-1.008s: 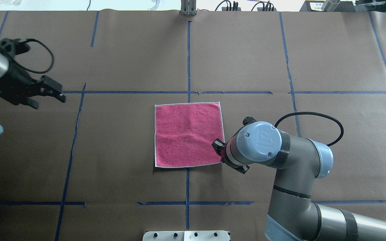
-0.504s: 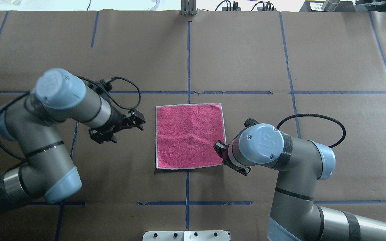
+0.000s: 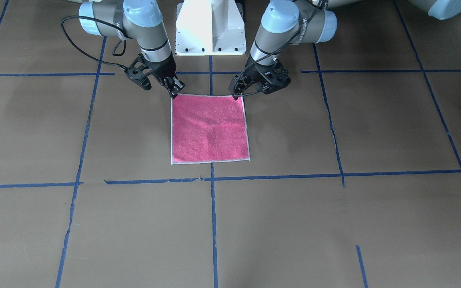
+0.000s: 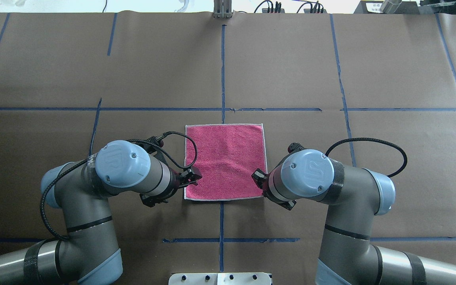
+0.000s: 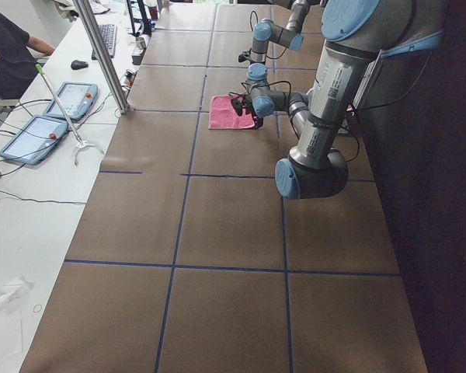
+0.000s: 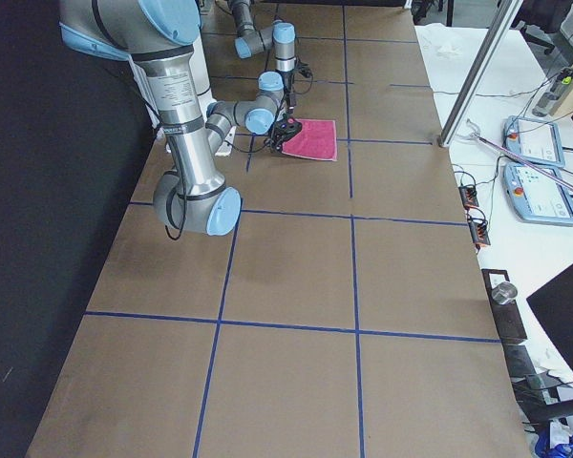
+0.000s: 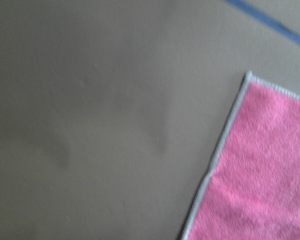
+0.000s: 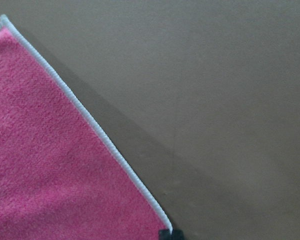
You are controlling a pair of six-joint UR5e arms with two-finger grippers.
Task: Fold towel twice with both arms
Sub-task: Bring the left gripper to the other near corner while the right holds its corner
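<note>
Front-facing view: the towel (image 3: pixel 209 128) lies flat, pink face up, on the table (image 3: pixel 334 224). The right gripper (image 3: pixel 174 91) sits at one of the towel's corners nearest the robot, and the left gripper (image 3: pixel 236 94) at the other near corner. I cannot tell whether the left claw is released or clenched; the right one is clenched.

Overhead view: both grippers are low at the towel's near edge, one at each side. The left gripper (image 4: pixel 194 178) overlaps the towel's side edge. The right gripper (image 4: pixel 257 176) is mostly hidden under its wrist.

Side views: the towel (image 5: pixel 231 113) is far off and small, so they add nothing about the claws.

Left wrist view: only the towel's corner and its pale border (image 7: pixel 217 155) show, off to one side, with no fingers visible. The likely risk is a claw closing beside the towel and catching nothing.

Right wrist view: two black fingertips sit closed on the towel's corner. Such a shallow pinch may slip when lifted. If only one corner rises, the fold would go skew.

No container shows in any view.
</note>
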